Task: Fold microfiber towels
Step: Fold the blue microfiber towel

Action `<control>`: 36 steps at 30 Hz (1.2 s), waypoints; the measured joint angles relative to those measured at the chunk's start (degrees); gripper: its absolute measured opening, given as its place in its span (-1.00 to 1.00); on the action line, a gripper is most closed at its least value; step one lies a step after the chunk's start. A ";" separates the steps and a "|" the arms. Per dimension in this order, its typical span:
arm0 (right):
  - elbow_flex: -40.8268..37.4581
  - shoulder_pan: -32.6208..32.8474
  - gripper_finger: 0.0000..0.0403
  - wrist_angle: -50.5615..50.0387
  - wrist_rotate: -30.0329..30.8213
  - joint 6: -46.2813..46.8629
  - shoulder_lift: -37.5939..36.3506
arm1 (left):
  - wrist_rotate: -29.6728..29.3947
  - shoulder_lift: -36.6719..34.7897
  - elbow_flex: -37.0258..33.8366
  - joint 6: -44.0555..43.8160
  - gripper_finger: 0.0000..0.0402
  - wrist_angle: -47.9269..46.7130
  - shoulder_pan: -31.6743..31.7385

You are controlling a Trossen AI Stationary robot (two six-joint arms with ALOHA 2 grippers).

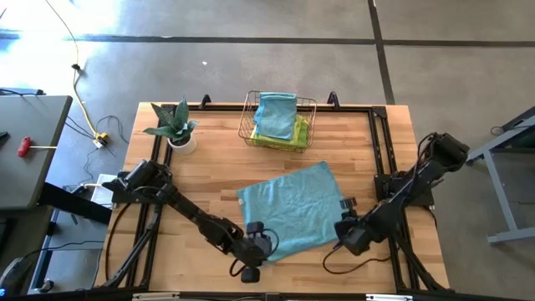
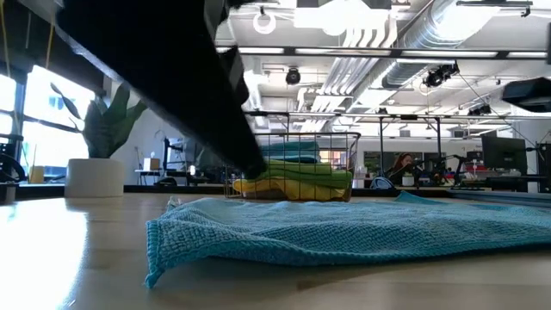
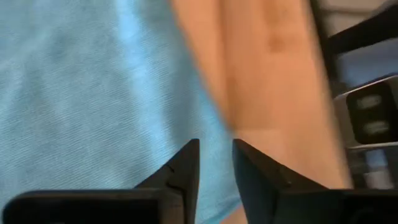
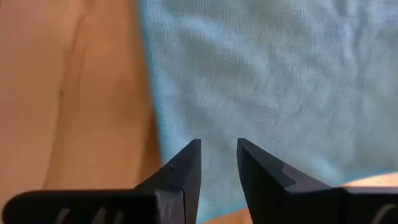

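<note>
- Left gripper (image 3: 215, 163): its 2 fingers (image 3: 184, 168) stand a narrow gap apart, released, nothing pinched between them — they hang over the edge of the teal towel (image 1: 290, 209), with bare wood just beside.
- Right gripper (image 4: 217, 163): fingers (image 4: 260, 167) likewise parted and holding nothing, poised over the towel's other near corner, where cloth meets wood.
- In the high view the left gripper (image 1: 266, 243) sits at the towel's near-left corner, close to the table's (image 1: 217, 159) near edge; the right gripper (image 1: 344, 219) is at the towel's near-right corner, toward the right edge.
- The teal towel lies spread open and nearly flat in the middle of the table, turned at a slant, its surface lightly rumpled.
- More towels (image 1: 276, 117) — teal on top, lime green and yellow beneath — are heaped in the wire basket (image 1: 311, 109) at the middle of the far edge.
- A potted plant (image 1: 173, 127) stands near the far-left corner, well apart from the spread towel.
</note>
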 joint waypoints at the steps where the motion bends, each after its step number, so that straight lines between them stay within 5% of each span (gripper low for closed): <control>1: 0.00 1.02 -0.53 -0.34 -0.11 1.67 0.04 | -0.67 0.00 -0.04 0.22 -0.54 -0.98 -0.02; 10: 0.00 7.80 -0.53 0.13 -2.17 16.77 0.10 | -1.28 0.18 0.04 -1.55 -0.25 4.93 -2.83; 19: 0.00 10.78 -0.53 0.60 2.44 17.29 0.15 | -21.79 0.33 0.02 -0.20 -0.16 1.41 -7.73; 36: 0.00 10.94 -0.53 2.07 8.80 12.12 3.08 | -24.42 7.52 0.00 4.74 -0.16 6.09 -10.43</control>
